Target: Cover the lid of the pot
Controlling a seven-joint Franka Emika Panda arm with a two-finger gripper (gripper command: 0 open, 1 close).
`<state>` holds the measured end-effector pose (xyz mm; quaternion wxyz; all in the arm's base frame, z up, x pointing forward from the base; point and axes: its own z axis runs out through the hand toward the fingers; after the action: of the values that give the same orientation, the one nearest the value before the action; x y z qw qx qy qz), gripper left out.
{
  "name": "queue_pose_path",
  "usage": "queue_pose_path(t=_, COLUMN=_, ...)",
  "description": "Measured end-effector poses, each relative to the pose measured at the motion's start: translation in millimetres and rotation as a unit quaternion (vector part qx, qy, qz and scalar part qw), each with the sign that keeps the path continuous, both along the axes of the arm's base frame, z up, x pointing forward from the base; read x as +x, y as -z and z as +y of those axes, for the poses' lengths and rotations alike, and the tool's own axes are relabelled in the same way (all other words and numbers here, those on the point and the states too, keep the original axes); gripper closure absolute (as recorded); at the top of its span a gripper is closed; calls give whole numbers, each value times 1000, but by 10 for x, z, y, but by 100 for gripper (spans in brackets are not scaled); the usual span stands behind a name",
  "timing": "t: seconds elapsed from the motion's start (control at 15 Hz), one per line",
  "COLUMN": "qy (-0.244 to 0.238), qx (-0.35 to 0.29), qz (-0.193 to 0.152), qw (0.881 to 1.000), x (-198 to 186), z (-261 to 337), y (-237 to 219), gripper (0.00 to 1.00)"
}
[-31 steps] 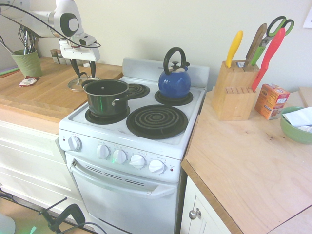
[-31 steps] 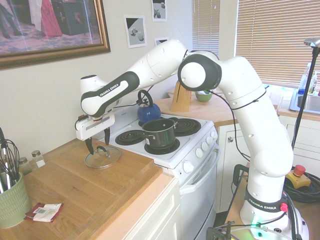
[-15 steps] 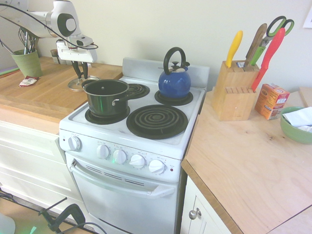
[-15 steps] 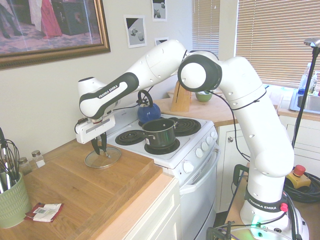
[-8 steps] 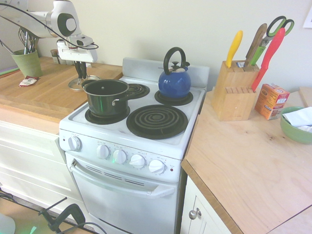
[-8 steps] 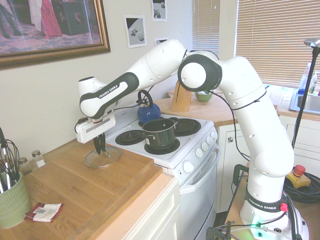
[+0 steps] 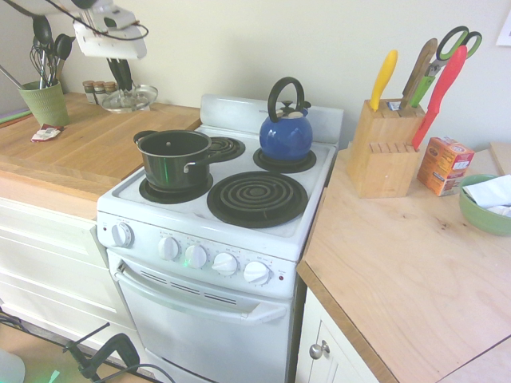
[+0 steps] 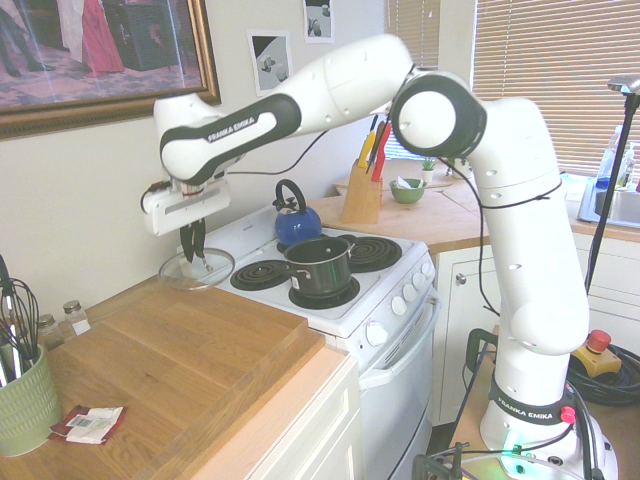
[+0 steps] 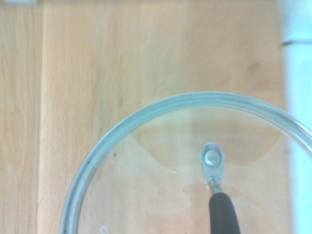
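Observation:
The clear glass lid (image 7: pixel 132 99) (image 8: pixel 197 268) hangs level in the air above the wooden counter (image 7: pixel 72 152), left of the stove. My gripper (image 7: pixel 121 86) (image 8: pixel 194 256) is shut on its dark handle from above. Through the glass (image 9: pixel 146 170) the wrist view shows the counter below. The dark green-black pot (image 7: pixel 174 156) (image 8: pixel 320 264) stands uncovered on the stove's front left burner, lower than the lid and to its right in the first exterior view.
A blue kettle (image 7: pixel 286 132) (image 8: pixel 297 222) sits on the back right burner. A green utensil cup (image 7: pixel 45 102) and shakers (image 7: pixel 96 88) stand at the counter's back. A knife block (image 7: pixel 383 148), orange box (image 7: pixel 444 165) and green bowl (image 7: pixel 485 203) occupy the right counter.
The gripper closed on the lid's handle and has lifted the lid off the counter, well up above it. The pot and kettle have not moved.

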<state>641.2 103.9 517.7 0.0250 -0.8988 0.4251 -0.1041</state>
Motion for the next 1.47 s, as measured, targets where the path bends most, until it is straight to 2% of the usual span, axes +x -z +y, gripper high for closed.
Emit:
queue_pose_path(t=0.2, qy=40, qx=-8, qz=-20, qw=999, x=-443, z=-430, y=-418, gripper=100)
queue_pose_path(t=0.33, qy=72, qx=-6, qz=-23, qw=997, x=-711, z=-830, y=-534, gripper=100)
queue_pose_path(t=0.53, qy=119, qx=-5, qz=-17, qw=993, x=-1103, z=-1402, y=-475, gripper=100)
queue_pose_path(t=0.8, qy=148, qx=-1, qz=-11, qw=989, x=-1528, z=-1841, y=-150, gripper=100)
queue_pose_path(t=1.0, qy=162, qx=3, qz=-10, qw=987, x=-1644, z=-2095, y=117, gripper=100)
queue_pose_path(t=1.47, qy=160, qx=8, qz=-5, qw=987, x=-1602, z=-2235, y=301, gripper=100)
